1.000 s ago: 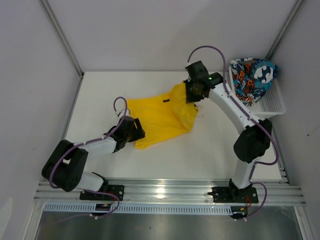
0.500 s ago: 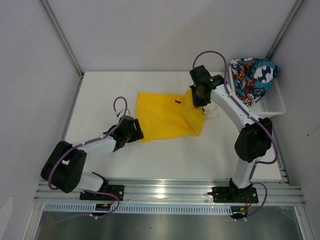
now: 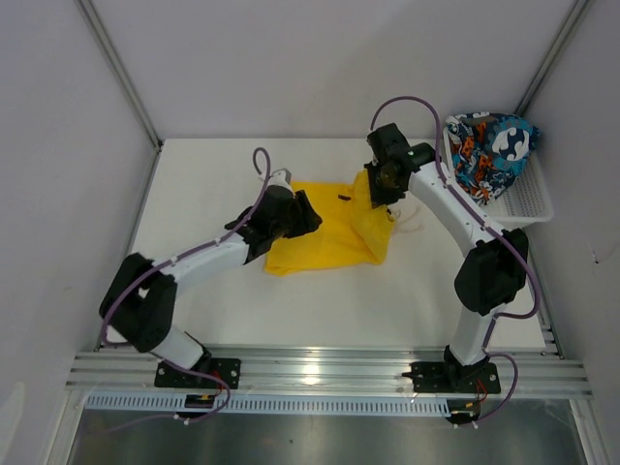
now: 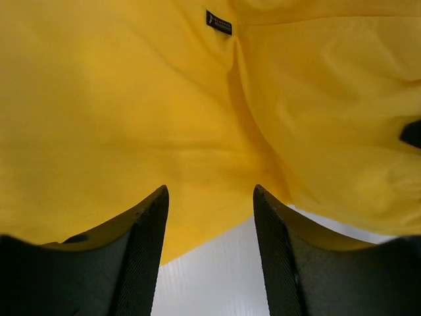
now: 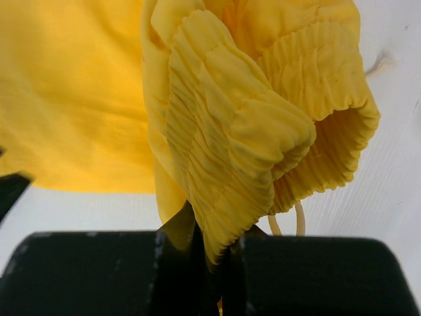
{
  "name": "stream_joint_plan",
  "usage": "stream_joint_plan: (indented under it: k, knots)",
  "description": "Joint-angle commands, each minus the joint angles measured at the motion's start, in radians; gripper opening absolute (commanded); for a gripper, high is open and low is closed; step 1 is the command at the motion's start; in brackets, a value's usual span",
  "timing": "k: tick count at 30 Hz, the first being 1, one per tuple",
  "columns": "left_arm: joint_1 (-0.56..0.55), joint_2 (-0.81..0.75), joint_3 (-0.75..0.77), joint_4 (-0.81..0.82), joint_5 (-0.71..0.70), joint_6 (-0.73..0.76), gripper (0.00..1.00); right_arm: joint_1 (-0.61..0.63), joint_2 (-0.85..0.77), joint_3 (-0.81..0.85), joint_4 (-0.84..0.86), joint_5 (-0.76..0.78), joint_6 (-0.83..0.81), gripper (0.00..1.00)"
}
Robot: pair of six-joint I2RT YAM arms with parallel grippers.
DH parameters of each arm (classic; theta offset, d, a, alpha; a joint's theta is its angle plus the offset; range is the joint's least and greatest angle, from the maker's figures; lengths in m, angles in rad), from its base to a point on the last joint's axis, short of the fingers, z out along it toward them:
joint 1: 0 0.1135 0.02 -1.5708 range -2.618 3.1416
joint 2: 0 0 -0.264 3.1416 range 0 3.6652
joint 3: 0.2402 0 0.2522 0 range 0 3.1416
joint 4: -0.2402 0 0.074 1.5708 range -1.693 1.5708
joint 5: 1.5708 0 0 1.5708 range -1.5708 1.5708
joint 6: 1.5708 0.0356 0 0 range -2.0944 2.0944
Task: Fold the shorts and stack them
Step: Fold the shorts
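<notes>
- Two pairs of shorts in view, well apart from each other.
- Plain yellow shorts (image 3: 325,232) spread on the white table (image 3: 387,300) near its middle, mostly flat, the right-hand end bunched and raised.
- Tight grip of the right fingers (image 5: 174,263) on the gathered elastic waistband (image 5: 223,151) of the yellow shorts, with ribbed folds bulging out beyond the pinch.
- Pale drawstring (image 5: 299,220) looping down beside that pinch, its loose end lying on the table.
- Parted left fingers (image 4: 141,257), gripping nothing, well above the yellow shorts; bare table showing in the gap between them, yellow cloth just ahead.
- Small black label (image 4: 218,22) on the cloth beside a seam, farther on from the left fingers.
- Second pair, the printed shorts (image 3: 489,155) in teal, orange, black and white, heaped in the white mesh basket (image 3: 528,199) at the far right of the table, spilling over its rim and touched by neither arm.
- Right arm (image 3: 450,208) reaching from the near right up between the basket and the yellow shorts, just beside the basket's left edge in the top view.
- Left arm (image 3: 208,260) stretched diagonally from the near left, hiding the left edge of the yellow shorts from above.
- Grey panel walls (image 3: 291,68) close around the table on three sides.
</notes>
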Motion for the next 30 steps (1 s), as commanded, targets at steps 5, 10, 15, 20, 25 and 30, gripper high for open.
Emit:
stream_joint_plan:
  k: [5,10,15,20,25,30]
  knots:
    - [-0.002,0.339,0.151,0.191,0.204,-0.171,0.36,-0.008,-0.015,0.057,0.025,-0.031,0.017,0.00]
    - [-0.002,0.491,0.205,0.353,0.265,-0.239,0.15,-0.010,-0.006,0.072,0.025,-0.039,0.022,0.00]
    - [-0.003,0.552,0.273,0.410,0.287,-0.270,0.10,-0.010,0.001,0.069,0.031,-0.045,0.025,0.00]
    - [-0.005,0.629,0.362,0.406,0.301,-0.287,0.09,-0.007,0.020,0.069,0.034,-0.051,0.016,0.00]
    - [-0.007,0.729,0.454,0.369,0.295,-0.311,0.04,-0.005,0.024,0.072,0.053,-0.064,0.022,0.00]
    - [-0.013,0.827,0.476,0.366,0.281,-0.360,0.00,-0.005,0.020,0.078,0.085,-0.087,0.034,0.00]
